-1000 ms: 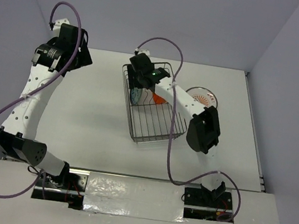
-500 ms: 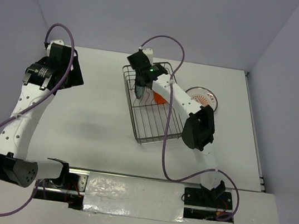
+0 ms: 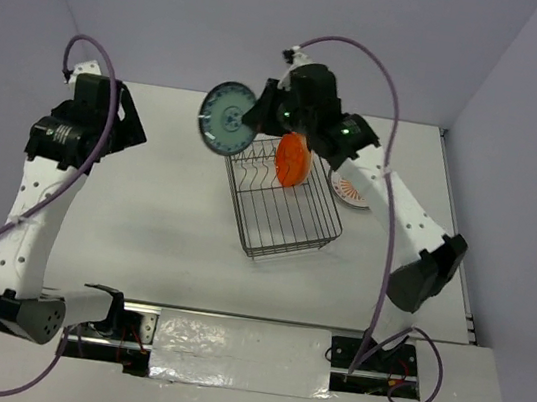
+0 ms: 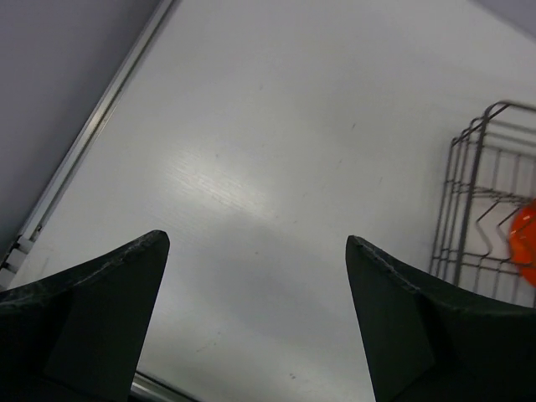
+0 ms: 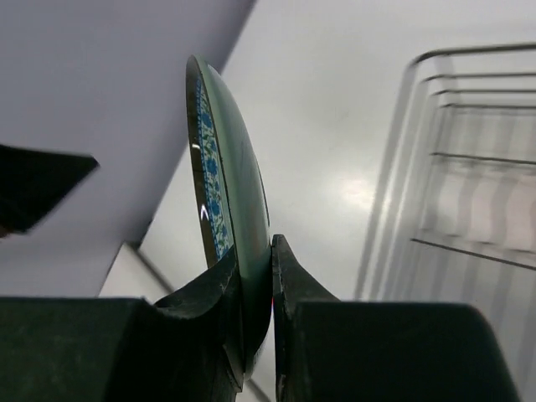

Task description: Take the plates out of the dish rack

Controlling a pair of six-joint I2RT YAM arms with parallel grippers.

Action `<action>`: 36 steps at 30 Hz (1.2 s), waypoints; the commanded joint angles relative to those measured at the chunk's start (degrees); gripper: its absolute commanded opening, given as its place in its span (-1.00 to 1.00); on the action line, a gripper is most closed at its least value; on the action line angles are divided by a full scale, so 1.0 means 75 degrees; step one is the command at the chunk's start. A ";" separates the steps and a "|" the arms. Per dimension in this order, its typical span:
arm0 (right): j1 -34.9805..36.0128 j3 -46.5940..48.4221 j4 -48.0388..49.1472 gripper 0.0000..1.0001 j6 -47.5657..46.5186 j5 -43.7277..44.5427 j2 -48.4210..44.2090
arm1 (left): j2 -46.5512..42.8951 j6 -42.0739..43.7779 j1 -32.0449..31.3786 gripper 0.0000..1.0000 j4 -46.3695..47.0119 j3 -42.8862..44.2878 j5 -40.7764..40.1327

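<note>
My right gripper [image 3: 258,117] [image 5: 270,251] is shut on the rim of a teal-patterned plate [image 3: 227,119] [image 5: 219,167]. It holds the plate on edge in the air, above and left of the far left corner of the dish rack [image 3: 282,213] [image 5: 469,151]. An orange plate [image 3: 293,159] [image 4: 526,243] stands upright between the rack's tines. A white plate with an orange sunburst [image 3: 359,191] lies flat on the table just right of the rack. My left gripper [image 3: 118,123] [image 4: 255,241] hangs open over bare table far to the left, with the dish rack [image 4: 473,201] at its right edge.
The white table [image 3: 165,216] is walled at the back and on both sides. The right arm's cable [image 3: 395,129] loops high over the rack. A metal strip [image 4: 84,151] runs along the table's left edge.
The right gripper closed on the teal plate inside the rack, then lifted it up and out to the left. The left arm drew back slightly toward the left wall.
</note>
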 commanded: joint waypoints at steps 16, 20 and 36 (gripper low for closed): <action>0.1774 0.2488 -0.0289 -0.05 0.0684 -0.2394 0.5301 | -0.0813 -0.0303 -0.0064 0.99 -0.0204 0.1406 -0.0463; 0.1880 0.2336 -0.0489 0.79 0.0368 -0.1808 0.4649 | -0.0907 -0.0068 -0.0099 0.99 -0.0028 0.1008 -0.0451; -0.1633 -0.2191 -0.3196 1.00 0.1060 0.4533 -0.2812 | 0.3272 -0.1683 -0.2498 0.99 0.0268 0.4068 0.1097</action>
